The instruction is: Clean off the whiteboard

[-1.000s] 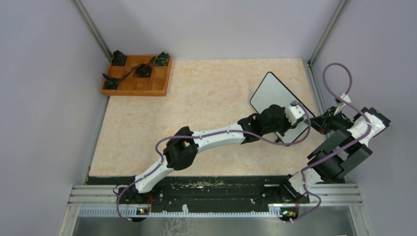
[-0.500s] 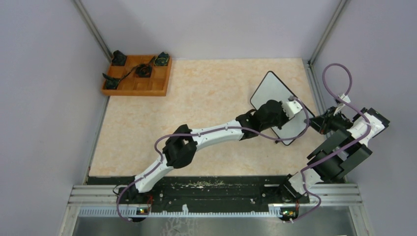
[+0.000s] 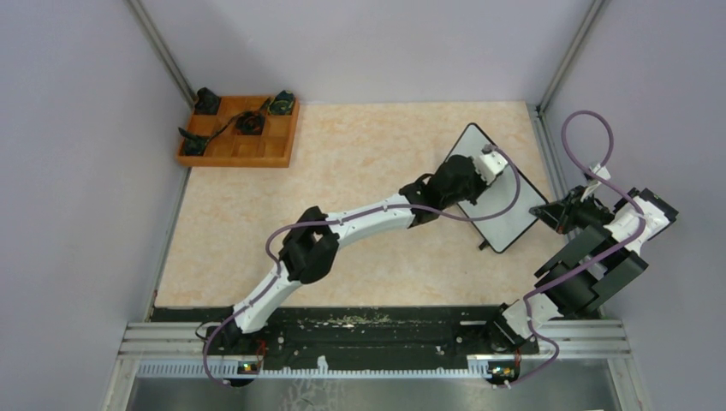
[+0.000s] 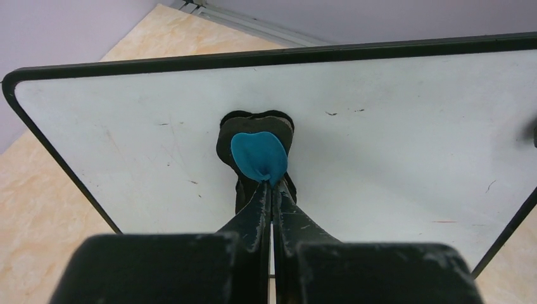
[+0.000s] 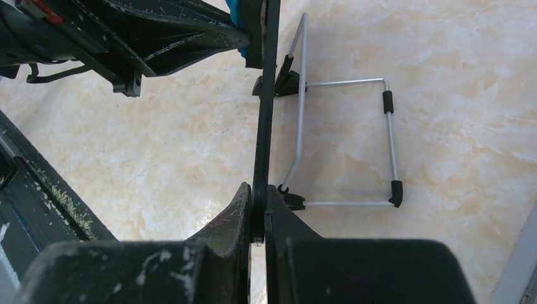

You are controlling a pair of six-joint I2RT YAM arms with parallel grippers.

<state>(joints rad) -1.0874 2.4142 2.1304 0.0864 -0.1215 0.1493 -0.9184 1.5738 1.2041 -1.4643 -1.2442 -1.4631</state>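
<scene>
The whiteboard (image 3: 505,214) stands tilted on its wire stand at the right of the table. In the left wrist view its face (image 4: 392,158) is almost clean, with a few small specks and a faint red streak at the lower right. My left gripper (image 3: 488,159) is shut on a small blue eraser pad (image 4: 258,154) and presses it against the board's upper middle (image 4: 272,185). My right gripper (image 3: 541,212) is shut on the board's black frame edge (image 5: 258,201). The board shows edge-on (image 5: 266,95) in the right wrist view.
A wooden compartment tray (image 3: 276,154) with several dark objects stands at the back left. The board's wire stand (image 5: 387,126) rests on the table behind the board. Metal wall rails run along the right edge (image 3: 548,163), close to the board.
My left gripper has slid with the blue pad along the board's face, from its near right part toward its far end. The right gripper and the board have stayed put.
</scene>
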